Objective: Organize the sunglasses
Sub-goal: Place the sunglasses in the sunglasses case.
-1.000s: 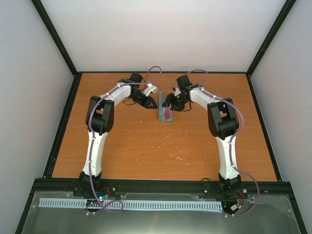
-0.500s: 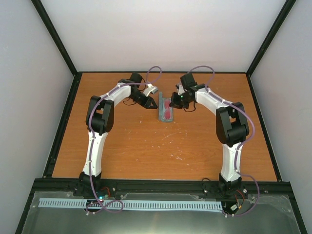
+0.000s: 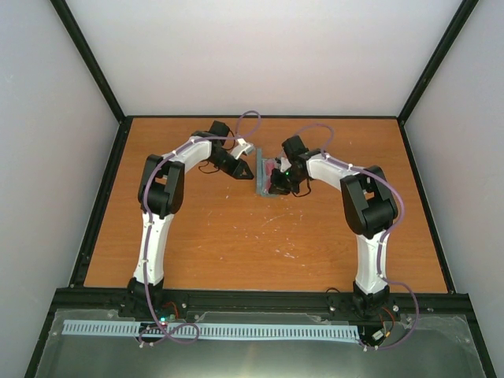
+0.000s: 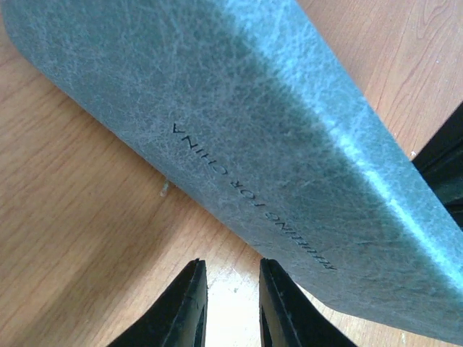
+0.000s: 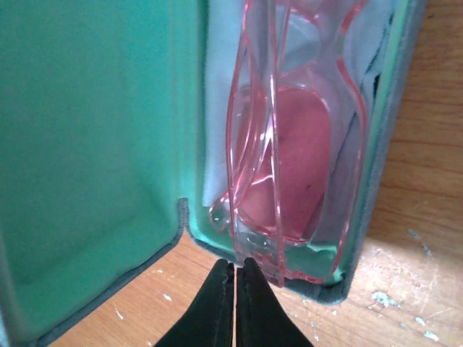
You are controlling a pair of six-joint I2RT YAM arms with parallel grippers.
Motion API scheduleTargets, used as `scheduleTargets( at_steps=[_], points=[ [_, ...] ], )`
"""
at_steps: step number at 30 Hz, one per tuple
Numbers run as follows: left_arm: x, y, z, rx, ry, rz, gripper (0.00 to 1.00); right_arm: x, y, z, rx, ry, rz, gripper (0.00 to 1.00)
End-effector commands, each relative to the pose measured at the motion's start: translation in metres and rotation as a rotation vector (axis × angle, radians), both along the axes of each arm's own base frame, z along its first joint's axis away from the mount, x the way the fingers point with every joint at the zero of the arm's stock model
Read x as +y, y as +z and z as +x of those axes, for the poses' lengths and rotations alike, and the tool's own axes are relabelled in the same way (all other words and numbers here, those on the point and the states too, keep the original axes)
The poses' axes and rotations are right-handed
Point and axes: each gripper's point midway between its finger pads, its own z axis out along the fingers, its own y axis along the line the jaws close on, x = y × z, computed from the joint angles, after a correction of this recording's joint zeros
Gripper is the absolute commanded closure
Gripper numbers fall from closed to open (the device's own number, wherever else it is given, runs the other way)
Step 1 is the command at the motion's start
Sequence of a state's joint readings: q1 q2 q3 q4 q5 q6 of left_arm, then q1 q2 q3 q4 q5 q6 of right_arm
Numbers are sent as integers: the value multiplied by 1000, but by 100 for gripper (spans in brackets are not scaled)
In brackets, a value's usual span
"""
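Note:
The grey-blue case (image 3: 261, 175) lies open at the table's far middle, its lid (image 5: 94, 144) standing up on the left, green inside. The pink translucent sunglasses (image 5: 289, 144) lie folded in the tray of the case, also seen as a pink patch (image 3: 271, 168) from above. My right gripper (image 5: 236, 264) is shut, its tips at the near end of the case right by the frame's end, nothing between them. My left gripper (image 4: 231, 271) stands slightly open and empty, just short of the lid's outer skin (image 4: 289, 144).
A pale blue cloth (image 5: 221, 108) lies under the glasses inside the case. Bare wooden table (image 3: 260, 236) stretches toward the arm bases. A black frame rail (image 3: 102, 197) and white walls bound the table on three sides.
My right gripper pulled back to the right, then came in again to the case's near end and closed. The left arm has hardly moved.

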State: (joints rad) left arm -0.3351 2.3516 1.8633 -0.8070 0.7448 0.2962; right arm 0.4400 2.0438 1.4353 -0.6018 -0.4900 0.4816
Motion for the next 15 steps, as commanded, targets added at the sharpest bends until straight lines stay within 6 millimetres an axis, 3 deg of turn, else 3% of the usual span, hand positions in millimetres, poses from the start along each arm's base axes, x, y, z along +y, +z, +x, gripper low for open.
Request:
scheduleTargets(
  at_steps=[1, 9, 15],
  points=[
    [-7, 31, 3, -61, -1, -35, 77, 0, -13, 4, 4, 8, -16, 95],
    [-7, 32, 5, -70, 1, -33, 77, -2, -22, 8, -3, -1, -33, 95],
    [-5, 34, 6, -90, -3, -20, 77, 2, 28, 8, -90, 4, 32, 83]
  ],
)
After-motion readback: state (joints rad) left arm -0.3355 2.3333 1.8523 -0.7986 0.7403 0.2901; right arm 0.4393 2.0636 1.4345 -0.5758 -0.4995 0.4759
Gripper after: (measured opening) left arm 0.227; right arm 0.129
